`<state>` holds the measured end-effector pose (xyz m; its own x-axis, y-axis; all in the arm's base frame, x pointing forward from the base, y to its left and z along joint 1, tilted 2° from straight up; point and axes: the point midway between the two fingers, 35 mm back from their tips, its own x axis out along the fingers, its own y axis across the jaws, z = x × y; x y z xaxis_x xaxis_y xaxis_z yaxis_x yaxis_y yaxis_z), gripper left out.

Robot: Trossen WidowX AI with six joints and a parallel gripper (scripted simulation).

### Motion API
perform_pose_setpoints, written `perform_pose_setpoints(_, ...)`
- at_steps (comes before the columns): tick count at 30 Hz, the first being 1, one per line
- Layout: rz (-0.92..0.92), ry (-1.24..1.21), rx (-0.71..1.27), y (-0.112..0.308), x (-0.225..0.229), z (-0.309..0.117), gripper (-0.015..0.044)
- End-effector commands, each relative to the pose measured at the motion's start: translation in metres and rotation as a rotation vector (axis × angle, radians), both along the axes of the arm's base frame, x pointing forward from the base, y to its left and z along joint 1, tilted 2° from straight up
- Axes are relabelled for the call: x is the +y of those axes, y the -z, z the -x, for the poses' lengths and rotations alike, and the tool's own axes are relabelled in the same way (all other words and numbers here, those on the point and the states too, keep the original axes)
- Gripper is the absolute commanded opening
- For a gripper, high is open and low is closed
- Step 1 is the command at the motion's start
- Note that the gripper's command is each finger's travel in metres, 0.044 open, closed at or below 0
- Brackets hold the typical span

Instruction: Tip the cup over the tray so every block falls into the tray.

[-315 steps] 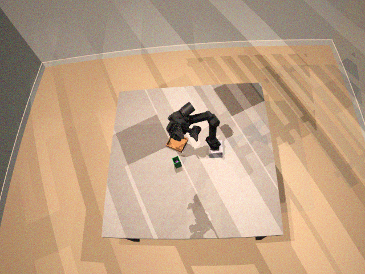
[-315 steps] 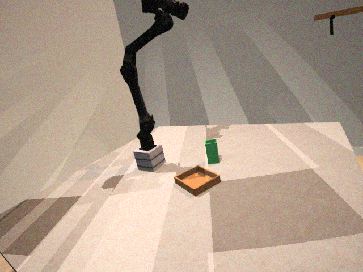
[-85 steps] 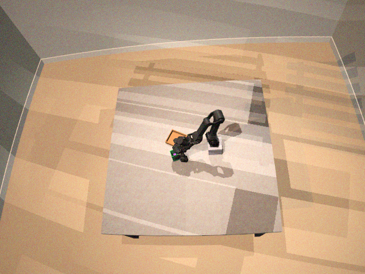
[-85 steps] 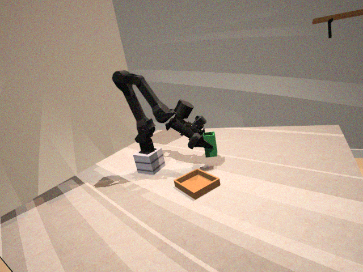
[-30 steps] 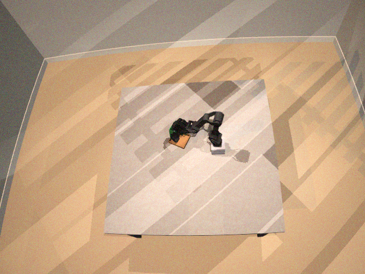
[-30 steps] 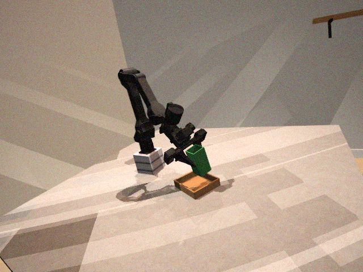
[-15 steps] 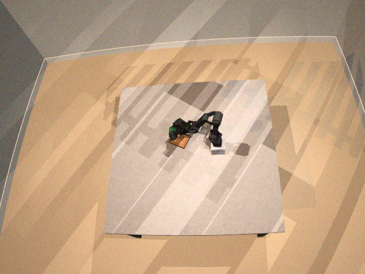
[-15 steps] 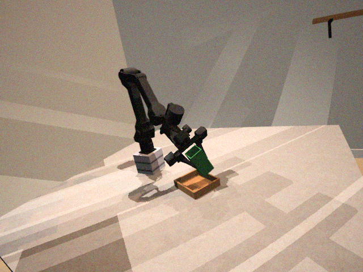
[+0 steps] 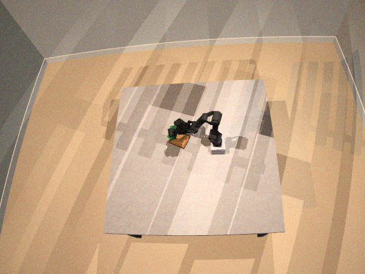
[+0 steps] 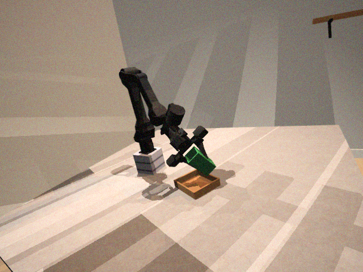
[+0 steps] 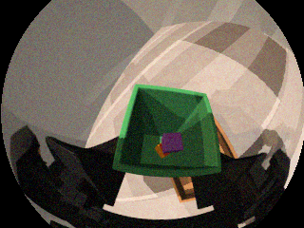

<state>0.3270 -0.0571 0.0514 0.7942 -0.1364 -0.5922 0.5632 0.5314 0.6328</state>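
Green walls mark the cup (image 9: pixel 172 127) (image 10: pixel 201 161) (image 11: pixel 177 114), clamped between the fingers of the gripper (image 10: pixel 191 153) (image 11: pixel 161 135) and held up off the table (image 9: pixel 188 188) (image 10: pixel 264 187) (image 11: pixel 218 62). It leans to one side, its lower end above the brown tray (image 9: pixel 182 144) (image 10: pixel 194 195) (image 11: pixel 231 142), near its edge.

The lift is done and the tilt is partial. A purple block (image 11: pixel 172 142) and an orange block (image 11: pixel 161 150) lie inside near the bottom, with a paler bit beside them too small to name. No block shows in the visible part of the tray, so the pour itself seems left to do: the cup probably needs to tip much further, with its mouth kept over the tray.

The pale tabletop is crossed by slanting bands of light and shadow. Around it lie a tan floor (image 9: pixel 59 177) and grey walls (image 9: pixel 97 29) (image 10: pixel 205 58).
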Motion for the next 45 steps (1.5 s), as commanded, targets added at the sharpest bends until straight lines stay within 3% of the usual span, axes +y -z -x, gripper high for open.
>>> perform_pose_setpoints(1,-0.074,0.061,-0.016,0.0000,-0.0008,-0.0014,0.0000)
perform_pose_setpoints(45,-0.839,0.628,-0.149,0.0057,-0.0013,-0.0101,0.0000)
